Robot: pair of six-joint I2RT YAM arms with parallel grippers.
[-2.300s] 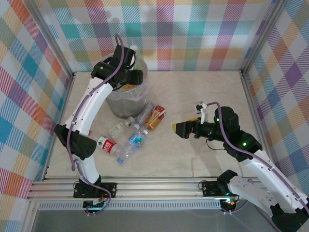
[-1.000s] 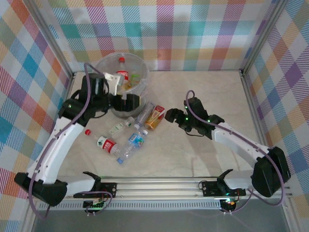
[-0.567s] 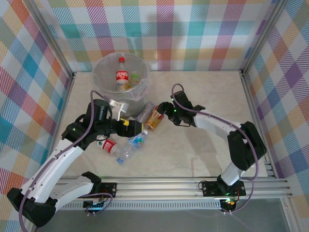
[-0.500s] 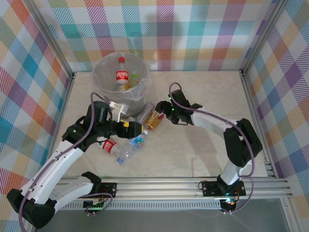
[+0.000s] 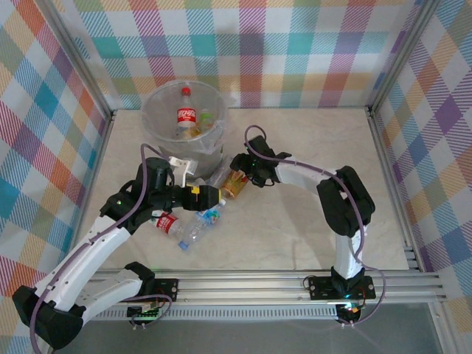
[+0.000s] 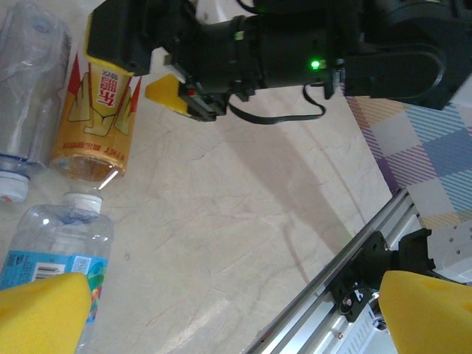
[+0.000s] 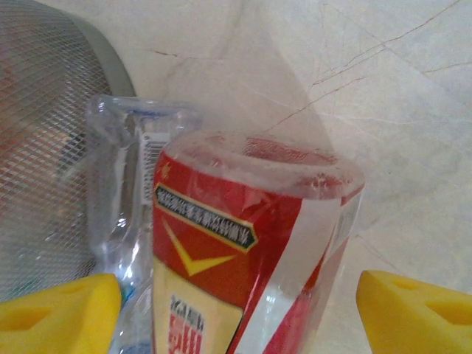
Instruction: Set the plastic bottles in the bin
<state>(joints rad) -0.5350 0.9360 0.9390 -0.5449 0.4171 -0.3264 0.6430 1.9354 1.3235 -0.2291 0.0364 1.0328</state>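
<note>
The bin (image 5: 164, 140) stands at the back left with a red-labelled bottle (image 5: 185, 118) inside. Several plastic bottles lie in front of it. One has a red and yellow label (image 7: 243, 251) and lies between the fingers of my right gripper (image 7: 236, 310), which is open with a gap showing beside the bottle. From above, that gripper (image 5: 237, 164) sits at the bottle's (image 5: 236, 181) far end. My left gripper (image 6: 236, 317) is wide open and holds nothing. It hovers (image 5: 206, 198) over a blue-labelled bottle (image 6: 51, 254).
A clear crushed bottle (image 7: 118, 192) lies against the red and yellow one, next to the bin's mesh wall (image 7: 44, 147). Another red-labelled bottle (image 5: 164, 222) lies near the left arm. The metal rail (image 5: 243, 284) runs along the near edge.
My left arm has swung from over the bin down to the bottles on the table. My right gripper has reached left across the table and now straddles the red and yellow bottle.
</note>
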